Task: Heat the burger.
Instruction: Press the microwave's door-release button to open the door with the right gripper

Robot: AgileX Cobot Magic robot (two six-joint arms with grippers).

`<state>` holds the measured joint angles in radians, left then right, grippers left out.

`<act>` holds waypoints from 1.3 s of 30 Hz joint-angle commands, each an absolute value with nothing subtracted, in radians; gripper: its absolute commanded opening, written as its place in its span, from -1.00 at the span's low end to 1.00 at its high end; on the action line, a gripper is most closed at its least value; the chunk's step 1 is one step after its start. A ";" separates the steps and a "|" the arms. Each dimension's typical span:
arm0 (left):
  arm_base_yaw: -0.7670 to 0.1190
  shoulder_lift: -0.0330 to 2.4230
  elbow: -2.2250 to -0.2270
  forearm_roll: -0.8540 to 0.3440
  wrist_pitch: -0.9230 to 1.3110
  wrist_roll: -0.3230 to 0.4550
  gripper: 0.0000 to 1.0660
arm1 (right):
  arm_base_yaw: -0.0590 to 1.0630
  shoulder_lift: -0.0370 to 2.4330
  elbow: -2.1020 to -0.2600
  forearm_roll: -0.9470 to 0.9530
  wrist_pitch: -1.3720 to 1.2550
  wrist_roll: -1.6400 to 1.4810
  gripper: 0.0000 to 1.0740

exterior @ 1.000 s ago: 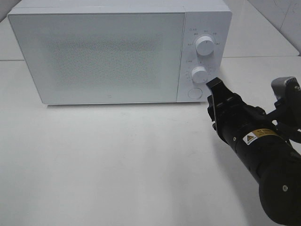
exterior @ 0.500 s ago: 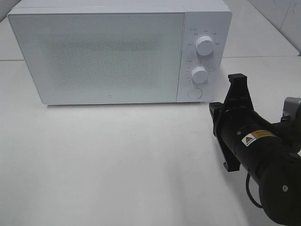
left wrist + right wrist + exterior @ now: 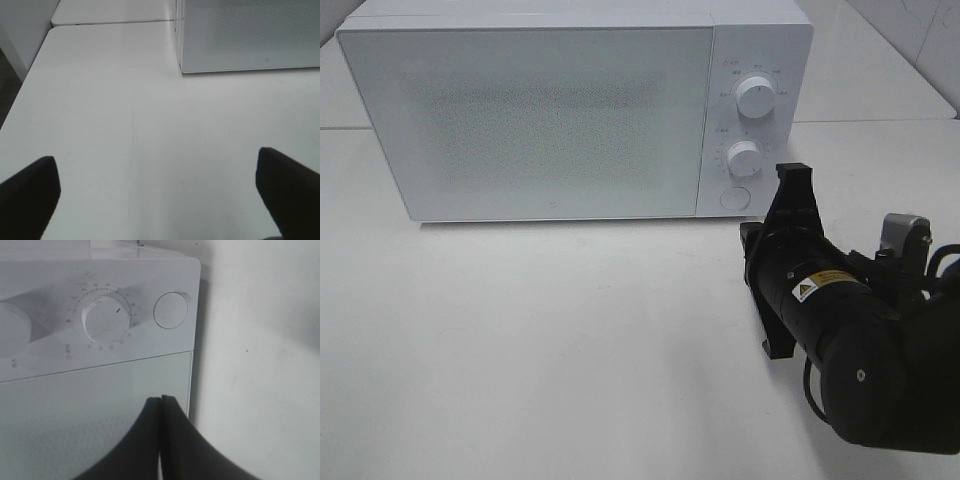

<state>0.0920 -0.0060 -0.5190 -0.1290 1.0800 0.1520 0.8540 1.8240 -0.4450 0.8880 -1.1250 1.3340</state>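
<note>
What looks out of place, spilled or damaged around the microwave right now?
Nothing stands out. The microwave sits level on the white table, door shut, with no spill or damage showing. The burger is not visible in any view.

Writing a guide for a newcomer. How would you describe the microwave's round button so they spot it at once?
Find the white microwave on the white table; its control strip runs down the right of its front. Below the upper knob and the lower knob sits the button: flat, plain, no scale marks around it.
</note>
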 commanded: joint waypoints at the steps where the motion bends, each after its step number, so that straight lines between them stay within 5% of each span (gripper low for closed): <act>1: 0.094 -0.021 -0.516 -0.134 1.070 0.148 0.88 | 0.817 1.839 -0.469 0.837 -1.124 1.356 -1.00; 17: 0.094 -0.021 -0.516 -0.134 1.070 0.148 0.88 | 0.611 1.978 -0.664 0.679 -0.971 1.386 -1.00; 39: 0.094 -0.021 -0.516 -0.134 1.070 0.148 0.88 | 0.496 2.124 -0.859 0.602 -0.907 1.384 -1.00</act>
